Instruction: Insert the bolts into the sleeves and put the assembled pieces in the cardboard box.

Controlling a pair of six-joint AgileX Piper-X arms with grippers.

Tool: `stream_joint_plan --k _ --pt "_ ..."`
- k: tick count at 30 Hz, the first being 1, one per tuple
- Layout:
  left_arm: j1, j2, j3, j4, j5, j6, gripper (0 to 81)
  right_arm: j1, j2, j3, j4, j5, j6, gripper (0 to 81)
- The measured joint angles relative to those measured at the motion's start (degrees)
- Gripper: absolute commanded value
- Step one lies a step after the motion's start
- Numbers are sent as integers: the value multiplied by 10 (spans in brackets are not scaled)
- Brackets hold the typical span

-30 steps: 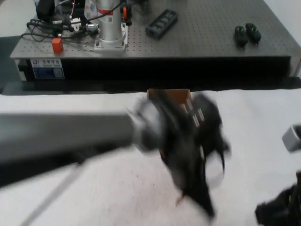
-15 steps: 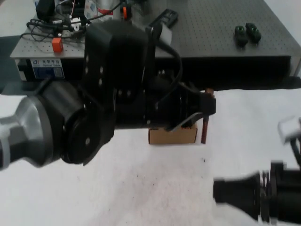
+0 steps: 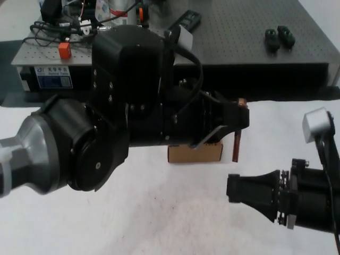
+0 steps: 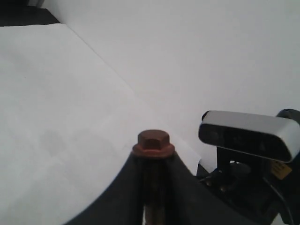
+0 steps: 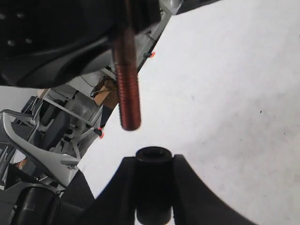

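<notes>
High view: two dark arms meet over a white cloth [image 3: 159,223], the left arm entering from the left side and the right arm from the lower right.
Left gripper [image 3: 237,121]: its jaws pinch the bolt [image 3: 237,146] just under the head. The bolt hangs upright with its head up and its threaded shank pointing down toward the cloth.
Left wrist view: the bolt's hexagonal, flanged head stands above two dark fingers [image 4: 124,192], which press on the shank from both sides.
Right gripper [image 3: 234,189]: its jaws are clamped on the sleeve [image 5: 153,187], a black tube whose open mouth faces the bolt's threaded end.
Bolt and sleeve: in the right wrist view the reddish threaded tip is near the sleeve's mouth, with a gap between them. The two do not touch, and the tip sits a little to one side of the bore.
Cardboard box [image 3: 195,153]: it rests on the cloth, partly hidden behind the left arm. The bolt hangs just beside its right end in the high view, and what it holds cannot be told.
Silver camera [image 4: 248,135]: it is mounted on the right arm's wrist.
Background: a dark perforated table [image 3: 239,32] carries an orange block [image 3: 64,50], cables [image 3: 53,29] and two small black pieces [image 3: 279,38].
</notes>
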Motion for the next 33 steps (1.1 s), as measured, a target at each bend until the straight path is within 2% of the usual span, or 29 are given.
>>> stream_joint_plan --k 6,18,20,24,25,26,28,31,33 --pt "0 0 0 -3 0 0 7 0 9 0 -92 18 17 42" --pt "0 0 0 -3 12 -1 13 0 9 0 -145 61 22 42" --pt "0 0 0 -4 22 -1 132 2 9 0 -151 66 21 42" --pt "1 0 0 -4 42 -1 557 0 9 0 -155 79 17 42" --pt "1 -1 0 -1 42 -1 607 -3 9 0 -156 88 12 42" --pt "1 -1 0 5 27 -4 610 -9 9 0 -159 97 7 42" --pt "12 -3 0 44 -1 -6 538 -15 9 0 -159 106 2 42" --pt "44 -38 26 119 -31 -6 344 -38 24 -5 -157 128 -28 42" --pt "56 -80 62 133 -66 2 224 -54 75 -36 -135 153 -81 42"
